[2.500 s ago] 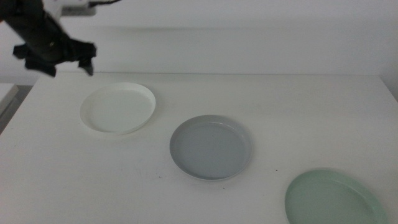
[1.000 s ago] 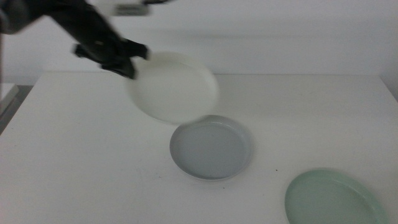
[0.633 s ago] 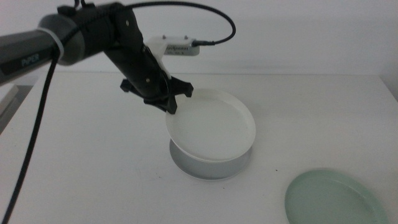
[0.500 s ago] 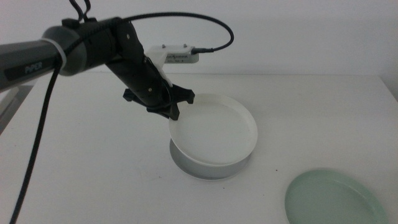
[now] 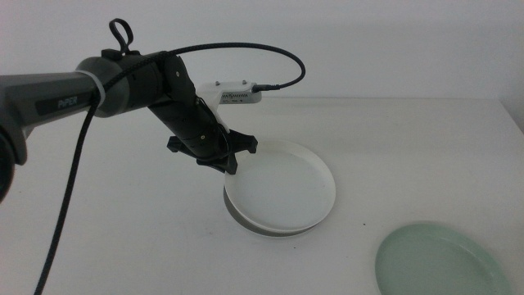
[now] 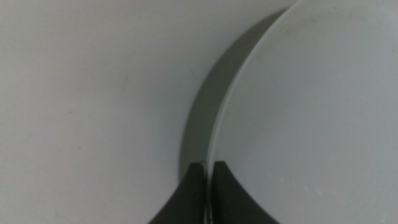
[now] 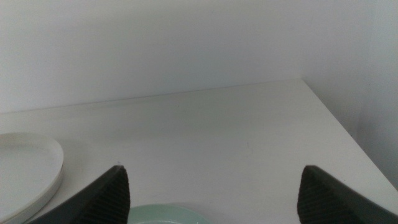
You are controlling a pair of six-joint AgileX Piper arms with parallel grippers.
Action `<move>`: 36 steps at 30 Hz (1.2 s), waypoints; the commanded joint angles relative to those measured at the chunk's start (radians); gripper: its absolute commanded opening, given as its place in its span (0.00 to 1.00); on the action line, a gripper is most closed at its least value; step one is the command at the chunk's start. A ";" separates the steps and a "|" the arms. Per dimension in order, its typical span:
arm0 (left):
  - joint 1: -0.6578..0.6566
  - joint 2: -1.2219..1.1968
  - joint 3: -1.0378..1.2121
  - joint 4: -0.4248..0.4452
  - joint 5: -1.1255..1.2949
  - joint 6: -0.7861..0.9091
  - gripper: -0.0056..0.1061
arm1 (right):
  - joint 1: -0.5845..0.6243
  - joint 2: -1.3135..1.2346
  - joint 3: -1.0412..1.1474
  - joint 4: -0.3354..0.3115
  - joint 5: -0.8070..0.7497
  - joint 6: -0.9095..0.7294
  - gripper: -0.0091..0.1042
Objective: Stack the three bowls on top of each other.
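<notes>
Left pincer (image 5: 230, 160) clamps white bowl (image 5: 282, 184) rim at 10 o'clock, seating it in grey-blue bowl (image 5: 246, 222), desk (image 5: 98, 238) centre. Mint green bowl (image 5: 438, 262) at 4 o'clock. Right pincer (image 7: 211, 186) spread wide, idle.

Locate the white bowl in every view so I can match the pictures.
Middle view: white bowl at centre, over the grey-blue bowl, its rim clamped by the left pincer.
Left wrist view: it fills the picture's right side, rim between the jaws.
Right wrist view: only its edge shows, lower left.
Shared landmark: the mint green bowl, in the middle and right wrist views.
</notes>
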 commanded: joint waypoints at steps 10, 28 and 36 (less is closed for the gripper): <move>0.045 -0.072 0.002 -0.177 0.069 0.196 0.68 | -0.008 -0.005 0.003 -0.010 -0.009 -0.004 0.89; 0.137 -0.929 0.137 -0.247 0.338 0.427 0.89 | -0.008 -0.005 0.003 -0.010 -0.009 -0.004 0.89; 0.137 -1.225 0.364 -0.239 0.167 0.354 0.89 | -0.008 -0.005 0.003 -0.010 -0.009 -0.004 0.89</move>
